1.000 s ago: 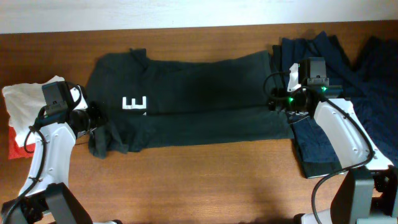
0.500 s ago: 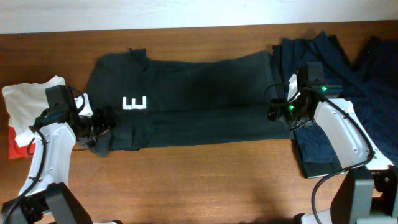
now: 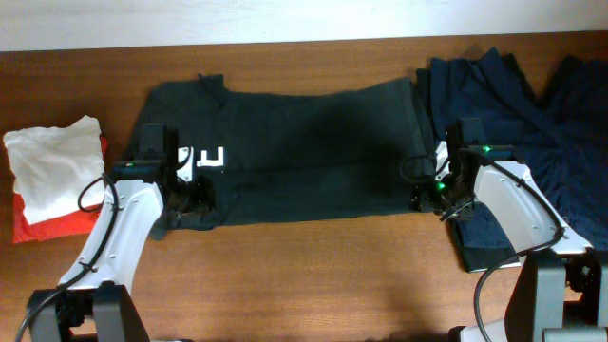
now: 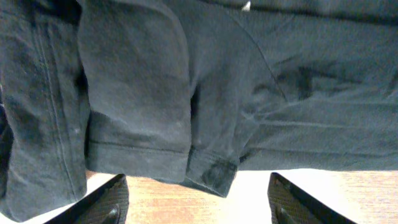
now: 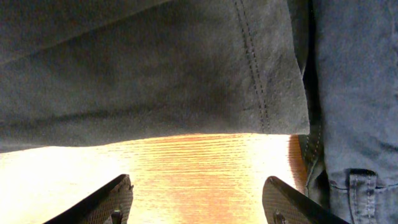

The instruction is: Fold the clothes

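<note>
I see the brown table (image 3: 313,275) first. The black shirt (image 3: 313,142) lies spread flat across the middle of it, running long from left to right. At the right end its edge touches a pile of blue clothes (image 3: 532,104). Well apart, at the left end of the table, a white cloth (image 3: 47,166) lies on top of a red piece (image 3: 27,226).

My left gripper (image 3: 195,195) is over the shirt's near left corner. In the left wrist view its jaws are spread wide, with nothing between them. A folded sleeve (image 4: 134,93) bunches up just in front of them.

My right gripper (image 3: 423,195) is at the shirt's near right corner. Its jaws are spread wide too, over bare wood, just short of the shirt's stitched hem (image 5: 255,81).

A white letter (image 3: 214,157) shows on the shirt, partly hidden behind my left arm.
</note>
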You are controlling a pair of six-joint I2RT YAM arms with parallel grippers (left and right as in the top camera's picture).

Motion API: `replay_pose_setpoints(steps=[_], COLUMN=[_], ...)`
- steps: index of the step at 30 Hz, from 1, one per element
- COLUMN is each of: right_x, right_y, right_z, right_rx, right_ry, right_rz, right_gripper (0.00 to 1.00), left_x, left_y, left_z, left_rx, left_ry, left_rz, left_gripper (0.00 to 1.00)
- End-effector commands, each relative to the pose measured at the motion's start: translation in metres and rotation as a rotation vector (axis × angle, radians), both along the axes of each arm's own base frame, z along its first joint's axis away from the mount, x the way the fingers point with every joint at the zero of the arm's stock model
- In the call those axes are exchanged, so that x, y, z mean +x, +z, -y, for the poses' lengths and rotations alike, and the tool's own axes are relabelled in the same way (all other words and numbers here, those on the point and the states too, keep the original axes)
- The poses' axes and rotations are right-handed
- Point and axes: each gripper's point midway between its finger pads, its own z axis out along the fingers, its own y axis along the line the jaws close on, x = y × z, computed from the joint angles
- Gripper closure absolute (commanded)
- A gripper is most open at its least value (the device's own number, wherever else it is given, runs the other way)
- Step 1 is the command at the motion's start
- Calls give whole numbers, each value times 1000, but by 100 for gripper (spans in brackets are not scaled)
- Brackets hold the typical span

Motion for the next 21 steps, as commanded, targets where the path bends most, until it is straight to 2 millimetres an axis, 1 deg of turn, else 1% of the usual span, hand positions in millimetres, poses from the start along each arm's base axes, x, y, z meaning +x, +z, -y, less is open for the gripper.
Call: replay_pose_setpoints(steps=[1,3,8,13,16,17,19,20,21], right_x=[-2,-2,-3,-3,-3,-3,-3,-2,-3], right_y=[-3,-3,-3,-3,-3,-3,-3,-3,-3], right_z=[4,4,4,4,4,4,4,4,4], right_rx=[-13,-13,-13,-12,-12,-12,-13,-13,-13], right_ry=[-3,-3,-3,-3,-3,-3,-3,-3,-3], right_rz=[-10,-11,-12,-12,-12,-12,-12,-11,-12], right_gripper=[30,30,31,31,31,31,31,32,32], left_x=[-12,-18,-24,-29,-33,-35,-38,-38,-38], left_y=[-12,-16,-24,-33,-43,-46,-50,-50,-50], left_z=[9,16,23,24,23,23,23,23,24], left_rx=[43,71,142,149,151,152,153,151,149], left_ry=[-40,-75,-130,-140,-133,-132,-128,-129,-129], left_rz=[-44,-59,-82,-120,-165,-178,-197,-198,-198], left_gripper=[33,33,33,34,40,43,46,50,56])
